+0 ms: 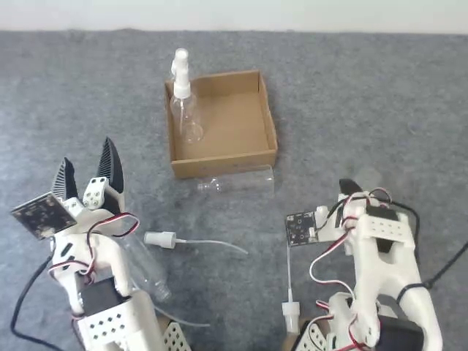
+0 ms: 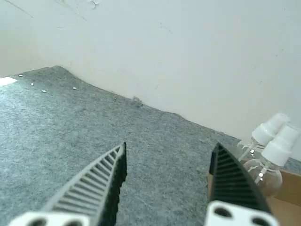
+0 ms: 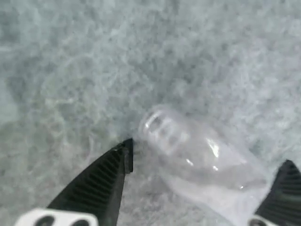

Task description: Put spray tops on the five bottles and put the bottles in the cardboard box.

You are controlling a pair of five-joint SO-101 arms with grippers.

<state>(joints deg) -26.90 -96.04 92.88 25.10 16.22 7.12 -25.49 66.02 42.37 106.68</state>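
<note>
- Left claw [image 1: 88,155]: raised above the worktop [image 1: 365,88], fingers spread wide, nothing between them. Its wrist view looks across the grey cover to a pale wall.
- Right claw [image 3: 208,154]: spread and pointing down, one finger on each side of a bare bottle [image 3: 197,160]. That bottle is clear and lies on its side on the worktop. Its neck end is close to one finger; contact cannot be told.
- Box [image 1: 219,157]: open-topped cardboard, far centre of the worktop, well apart from both arms.
- Capped pair [image 1: 183,99]: two clear bottles with white spray tops, inside the box against the wall on the left arm's side, tops toward the far corner. Upright or leaning, cannot tell.
- Front bottle [image 1: 238,181]: clear, on its side just outside the box's near wall and running along it, with the open neck toward the left arm's side.
- Near bottle [image 1: 146,270]: clear, lying by the left arm's base and partly under the arm.
- Loose top [image 1: 161,238]: white, on the worktop between the arms, just beside the near bottle. Its thin tube trails toward the right arm.
- Second top [image 1: 291,313]: white, at the right arm's base, its tube pointing toward the box.
</note>
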